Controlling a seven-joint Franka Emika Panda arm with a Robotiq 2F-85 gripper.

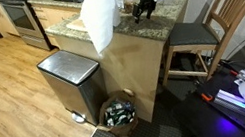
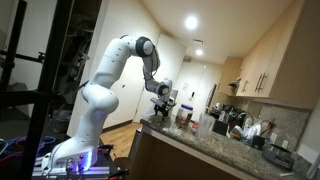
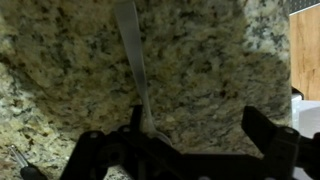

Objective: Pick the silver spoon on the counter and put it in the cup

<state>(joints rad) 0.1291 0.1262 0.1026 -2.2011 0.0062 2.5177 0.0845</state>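
The silver spoon (image 3: 131, 50) lies on the speckled granite counter (image 3: 200, 60). Its handle runs from the top of the wrist view down to the bowl end, which sits just inside one finger. My gripper (image 3: 200, 125) is open wide and low over the counter, with the other finger far from the spoon. In both exterior views the gripper (image 1: 143, 9) (image 2: 163, 103) hangs over the island top (image 1: 169, 15). A small cup-like thing (image 2: 183, 118) stands just beyond the gripper; I cannot tell if it is the cup.
A steel trash can (image 1: 69, 83) and a brown paper bag (image 1: 120, 112) stand against the island's side. A white bag (image 1: 101, 16) hangs over the counter edge. A wooden chair (image 1: 211, 22) stands at its far side. Several kitchen items (image 2: 240, 125) crowd the counter's back.
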